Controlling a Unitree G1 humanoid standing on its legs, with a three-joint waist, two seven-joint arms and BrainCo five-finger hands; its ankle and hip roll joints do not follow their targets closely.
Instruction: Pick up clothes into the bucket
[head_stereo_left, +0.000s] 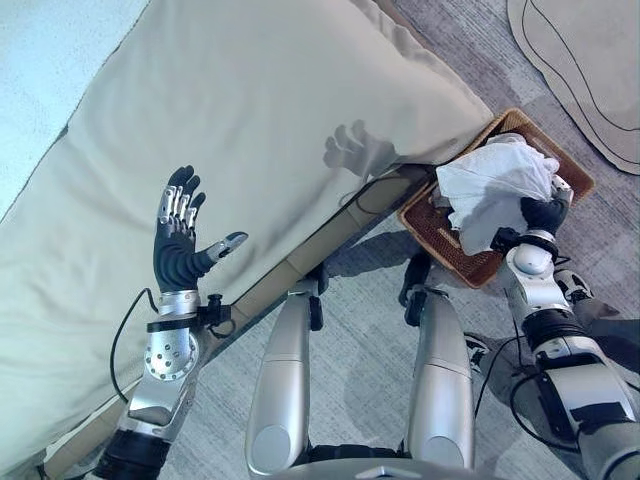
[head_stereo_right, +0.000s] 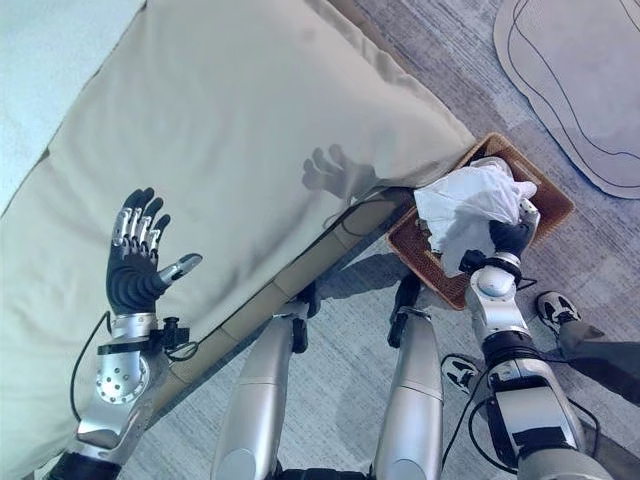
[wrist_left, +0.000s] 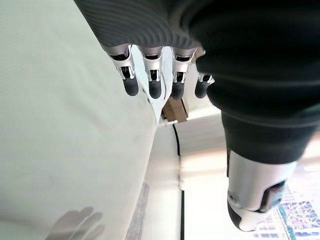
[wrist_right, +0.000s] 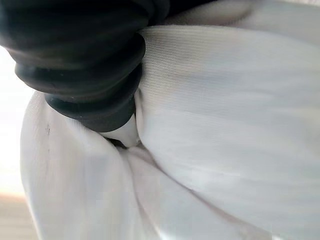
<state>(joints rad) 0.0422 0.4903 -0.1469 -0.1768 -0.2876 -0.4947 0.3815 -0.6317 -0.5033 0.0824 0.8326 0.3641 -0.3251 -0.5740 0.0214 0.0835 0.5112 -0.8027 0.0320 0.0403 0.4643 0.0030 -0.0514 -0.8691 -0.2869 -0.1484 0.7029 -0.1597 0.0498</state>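
We take the wicker basket (head_stereo_left: 447, 240) on the grey carpet (head_stereo_left: 360, 330) as our reference. It sits on the floor just off the corner of the bed (head_stereo_left: 250, 130), whose pale cover (head_stereo_right: 230, 120) overhangs the wooden frame edge (head_stereo_left: 300, 255) beside it.

A bunched white garment (head_stereo_left: 495, 185) lies over the basket's open top, with its near edge lying inside the near rim. The right hand (head_stereo_left: 545, 213) is pressed against the garment on the side of the basket away from the bed. In the right wrist view the white cloth (wrist_right: 225, 125) is bunched tight against the dark ribbed cover; the fingers are hidden in the folds, so we cannot tell whether they grip.

The left hand (head_stereo_right: 135, 262) is raised over the bed cover, well apart from the basket, fingers straight and spread, thumb out, holding nothing.

Beyond the basket, a beige mat (head_stereo_left: 590, 70) with a curved edge lies on the carpet.
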